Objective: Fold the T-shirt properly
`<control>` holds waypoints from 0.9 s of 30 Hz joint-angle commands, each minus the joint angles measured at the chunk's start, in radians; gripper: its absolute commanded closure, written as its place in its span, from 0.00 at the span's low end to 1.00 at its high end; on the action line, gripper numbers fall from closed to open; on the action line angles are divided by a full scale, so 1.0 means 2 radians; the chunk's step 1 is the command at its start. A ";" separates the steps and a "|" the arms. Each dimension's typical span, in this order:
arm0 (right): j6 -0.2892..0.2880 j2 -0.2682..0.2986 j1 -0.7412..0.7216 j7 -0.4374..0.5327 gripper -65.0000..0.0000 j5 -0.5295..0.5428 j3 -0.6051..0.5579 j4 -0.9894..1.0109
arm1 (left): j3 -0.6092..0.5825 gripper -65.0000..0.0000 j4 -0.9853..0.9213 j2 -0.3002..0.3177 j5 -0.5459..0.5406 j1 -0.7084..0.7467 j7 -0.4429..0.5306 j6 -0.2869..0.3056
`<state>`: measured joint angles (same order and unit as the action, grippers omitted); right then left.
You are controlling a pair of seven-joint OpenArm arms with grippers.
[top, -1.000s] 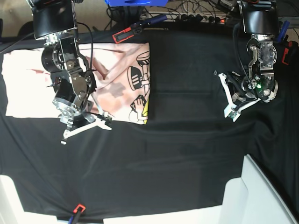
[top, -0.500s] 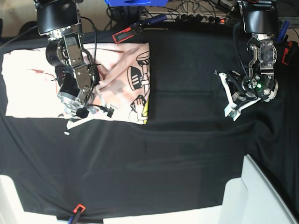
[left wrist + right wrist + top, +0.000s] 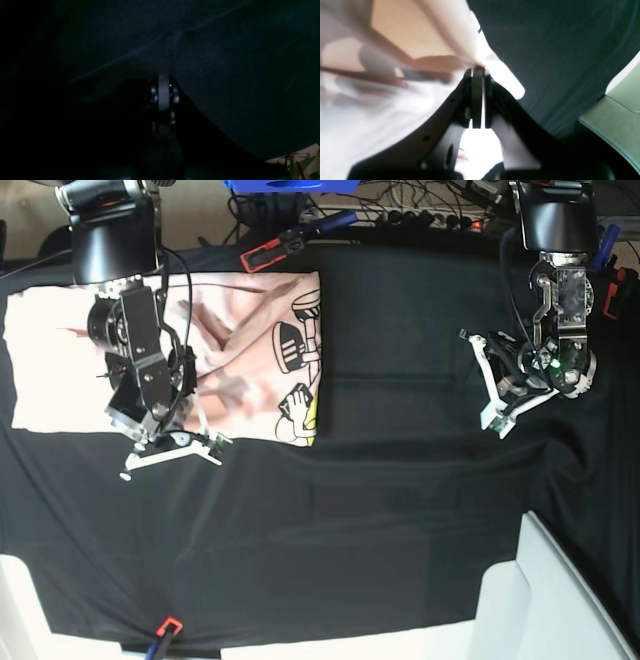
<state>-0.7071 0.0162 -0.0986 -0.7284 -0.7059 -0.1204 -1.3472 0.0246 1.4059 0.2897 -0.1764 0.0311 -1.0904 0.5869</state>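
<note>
The pale pink T-shirt (image 3: 250,350) lies folded at the far left of the black table cloth (image 3: 350,510), its cartoon graphics showing along the right edge. My right gripper (image 3: 170,452) sits at the shirt's near hem. In the right wrist view its jaws (image 3: 478,68) are shut, and the pink T-shirt fabric (image 3: 382,112) draws up into a peak at their tip. My left gripper (image 3: 487,385) hangs over bare black cloth at the right, far from the shirt. In the dark left wrist view the left gripper (image 3: 163,82) is shut with nothing in it.
A white bin (image 3: 560,600) stands at the near right corner. A red-and-black clamp (image 3: 262,253), a blue object (image 3: 290,185) and cables (image 3: 420,215) line the far edge. A small red clip (image 3: 168,627) sits at the near left edge.
My right gripper has moved down at the shirt's near hem, its jaws closing fully. The left arm has stayed put.
</note>
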 commanded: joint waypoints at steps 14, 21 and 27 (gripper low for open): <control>0.004 0.001 -0.012 0.002 1.00 -0.026 0.028 -0.024 | 0.003 1.00 0.007 0.007 0.000 -0.008 0.004 0.000; 0.004 -0.002 0.025 -0.083 0.99 -0.003 0.034 -0.142 | 0.003 1.00 0.007 0.007 0.000 -0.009 0.004 0.000; 0.004 -0.002 0.036 -0.169 0.92 0.138 0.130 -0.225 | 0.003 1.00 0.007 0.004 0.000 -0.011 0.004 0.000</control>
<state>-0.6987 0.0086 -0.0166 -1.0679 -0.4252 0.1387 -1.7805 0.0254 1.4055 0.2874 -0.1764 0.0219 -1.0878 0.5869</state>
